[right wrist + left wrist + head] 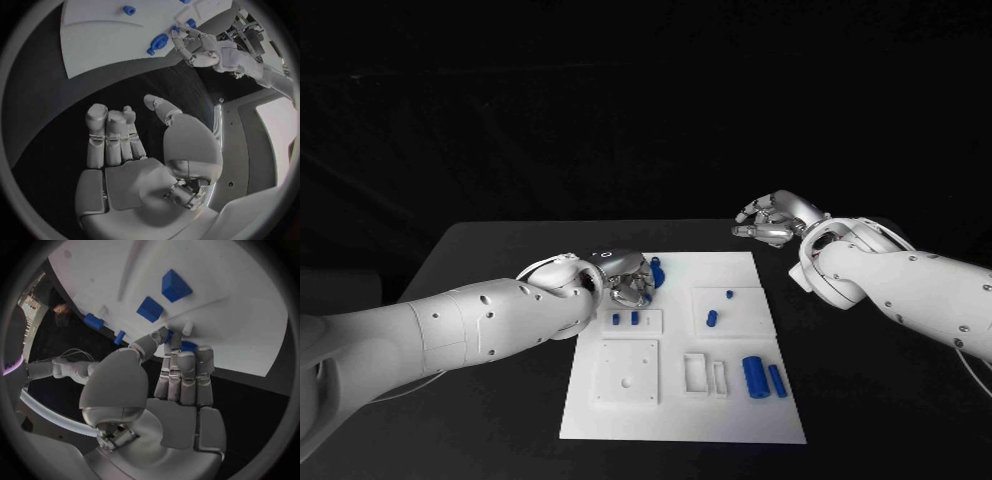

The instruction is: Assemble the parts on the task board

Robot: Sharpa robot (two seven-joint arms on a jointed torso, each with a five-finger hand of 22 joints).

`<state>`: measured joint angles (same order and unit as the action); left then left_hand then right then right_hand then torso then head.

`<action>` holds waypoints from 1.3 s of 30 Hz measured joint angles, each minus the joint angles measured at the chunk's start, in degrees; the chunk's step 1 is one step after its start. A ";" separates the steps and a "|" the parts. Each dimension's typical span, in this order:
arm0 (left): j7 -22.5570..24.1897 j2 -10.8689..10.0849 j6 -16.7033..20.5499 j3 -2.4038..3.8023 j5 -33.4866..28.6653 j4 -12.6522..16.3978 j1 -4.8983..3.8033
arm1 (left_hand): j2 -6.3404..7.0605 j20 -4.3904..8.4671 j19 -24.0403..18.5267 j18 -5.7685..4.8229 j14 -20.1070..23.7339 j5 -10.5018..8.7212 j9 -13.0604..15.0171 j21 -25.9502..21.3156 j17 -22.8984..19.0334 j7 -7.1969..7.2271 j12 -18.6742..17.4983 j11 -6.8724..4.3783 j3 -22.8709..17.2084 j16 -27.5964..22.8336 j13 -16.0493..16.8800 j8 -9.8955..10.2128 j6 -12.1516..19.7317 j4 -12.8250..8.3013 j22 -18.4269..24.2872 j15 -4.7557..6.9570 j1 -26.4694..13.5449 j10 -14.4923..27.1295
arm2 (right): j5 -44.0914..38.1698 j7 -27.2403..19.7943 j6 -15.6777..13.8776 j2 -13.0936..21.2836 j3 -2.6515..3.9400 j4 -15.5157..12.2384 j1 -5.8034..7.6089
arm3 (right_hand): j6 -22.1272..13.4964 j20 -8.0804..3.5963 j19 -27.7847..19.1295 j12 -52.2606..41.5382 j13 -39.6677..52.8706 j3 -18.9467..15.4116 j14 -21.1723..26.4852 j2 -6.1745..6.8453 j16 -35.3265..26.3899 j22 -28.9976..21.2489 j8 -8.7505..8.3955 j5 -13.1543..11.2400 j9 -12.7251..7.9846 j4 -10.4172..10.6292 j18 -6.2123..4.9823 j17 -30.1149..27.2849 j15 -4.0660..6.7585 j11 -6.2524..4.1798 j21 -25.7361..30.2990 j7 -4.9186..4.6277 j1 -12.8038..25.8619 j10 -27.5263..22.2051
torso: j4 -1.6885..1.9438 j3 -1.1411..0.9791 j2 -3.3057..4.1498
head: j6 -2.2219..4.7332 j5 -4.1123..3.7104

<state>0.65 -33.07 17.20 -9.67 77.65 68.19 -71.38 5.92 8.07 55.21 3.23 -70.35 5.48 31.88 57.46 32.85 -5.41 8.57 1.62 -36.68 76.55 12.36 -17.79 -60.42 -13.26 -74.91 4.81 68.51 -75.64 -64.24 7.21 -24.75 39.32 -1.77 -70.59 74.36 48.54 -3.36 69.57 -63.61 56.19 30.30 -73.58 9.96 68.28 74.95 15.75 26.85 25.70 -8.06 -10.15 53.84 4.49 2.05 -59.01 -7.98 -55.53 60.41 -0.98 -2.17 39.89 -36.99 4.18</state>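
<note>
The left hand (626,280) was down at the far left part of the task board (733,420), its fingers (181,372) bent around a blue part (187,346); it looked pinched, though the fingers hid most of it. The right hand (776,220) hung over the black table (488,245) past the board's far right corner, curled and holding nothing. The step seemed to be lifting this part. Next it needed a slot, and two small blue blocks (625,319) stood close by, so little room there.
</note>
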 measured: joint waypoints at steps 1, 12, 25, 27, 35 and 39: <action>0.25 -0.12 0.42 0.36 -0.58 0.10 0.01 | -0.01 0.00 0.00 0.00 -0.07 0.00 0.00 0.00 0.00 0.00 -0.05 0.00 0.00 0.00 0.02 0.02 -0.01 0.00 0.00 -0.01 -0.01 0.00 | 0.00 0.00 0.00 0.00 0.00 0.02 0.00 | 0.00 0.00 0.00 0.00 0.00 0.00 0.00 0.00 0.00 0.00 0.00 0.00 0.00 0.00 0.00 0.00 0.00 0.00 0.00 0.01 0.00 0.00 | 0.00 0.00 -0.01 | 0.03 -0.02; 0.88 -3.59 1.34 3.12 -6.70 3.64 -0.03 | -0.34 0.22 0.42 -0.07 -0.51 0.23 -0.10 0.22 -0.13 -0.07 -0.21 0.20 -0.07 0.22 0.13 0.30 -0.09 -0.24 0.00 -0.07 -0.37 -0.21 | 0.00 -0.02 0.01 0.05 0.00 0.08 0.00 | 0.16 0.00 0.00 0.00 0.00 0.00 0.00 0.00 0.00 -0.01 0.00 0.00 0.01 0.00 0.00 0.00 0.00 0.00 0.00 -0.09 0.00 0.00 | 0.08 -0.03 -0.03 | 0.28 0.12; -0.42 -6.46 -1.61 3.10 -7.90 5.32 -0.02 | -0.25 0.19 0.44 -0.09 -0.60 0.23 -0.08 0.22 -0.18 -0.10 -0.27 0.20 0.08 0.22 0.30 0.07 -0.06 -0.39 -0.04 -0.02 -0.45 -0.21 | 0.00 -0.02 0.05 0.23 -0.01 0.03 0.00 | 0.08 0.00 0.00 0.00 -0.06 0.00 0.02 0.00 0.00 -0.02 0.00 0.00 0.01 0.00 0.00 0.00 -0.02 0.00 0.00 -0.16 0.00 0.00 | 0.15 0.00 -0.05 | 0.39 0.44; -0.63 -6.62 -2.01 3.10 -7.55 5.25 -0.02 | -0.25 0.12 0.51 -0.09 -0.60 0.23 -0.07 0.22 -0.18 -0.10 -0.38 0.20 0.00 0.22 0.35 0.07 -0.05 -0.47 -0.04 -0.03 -0.46 -0.21 | 0.00 -0.02 0.05 0.24 -0.01 0.03 0.00 | 0.08 0.00 0.00 0.01 -0.06 0.00 0.02 0.00 0.00 -0.02 0.00 0.00 0.01 0.00 0.00 0.00 -0.02 0.00 0.00 -0.16 0.00 0.00 | 0.14 0.01 -0.04 | 0.40 0.49; -1.24 -6.65 -2.96 3.03 -5.73 4.20 0.02 | -0.11 0.11 0.51 -0.08 -0.64 0.22 -0.06 0.22 -0.24 0.09 -0.39 0.20 -0.06 0.22 0.29 0.10 -0.25 -0.55 -0.03 -0.07 -0.59 -0.20 | 0.00 -0.01 0.06 0.26 -0.01 0.01 0.00 | 0.10 0.01 0.00 0.01 -0.06 0.00 0.03 0.00 -0.21 -0.02 0.00 0.00 0.01 0.00 0.00 0.00 -0.03 0.00 0.00 -0.13 0.00 0.00 | 0.08 0.04 0.04 | 0.31 0.60; -1.52 -6.35 -3.39 2.99 -4.85 3.65 0.21 | -0.12 0.10 0.51 -0.08 -0.69 0.22 -0.07 0.22 -0.24 0.11 -0.41 0.02 0.01 0.22 0.27 0.16 -0.27 -0.62 -0.03 -0.12 -0.58 -0.39 | 0.00 -0.01 0.06 0.28 -0.01 0.02 0.00 | 0.10 0.01 0.01 0.00 -0.06 0.00 0.04 0.00 -0.21 -0.03 0.00 0.00 0.02 0.00 0.00 0.00 -0.04 0.00 0.00 -0.12 0.00 0.00 | 0.07 0.03 0.04 | 0.31 0.65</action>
<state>-0.87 -39.42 13.80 -6.68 72.81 71.84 -71.17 5.80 8.18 55.72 3.14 -71.04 5.70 31.81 57.68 32.61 -5.30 8.15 1.64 -36.67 76.77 12.62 -17.63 -60.69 -13.88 -74.94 4.69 67.93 -76.03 -64.24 7.20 -24.68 39.61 -1.78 -70.57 74.36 48.64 -3.35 69.57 -63.61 56.13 30.30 -73.55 9.96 68.07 74.92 15.75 26.85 25.72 -8.06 -10.15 53.84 4.46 2.05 -59.01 -8.09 -55.53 60.41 -0.91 -2.14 39.92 -36.68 4.83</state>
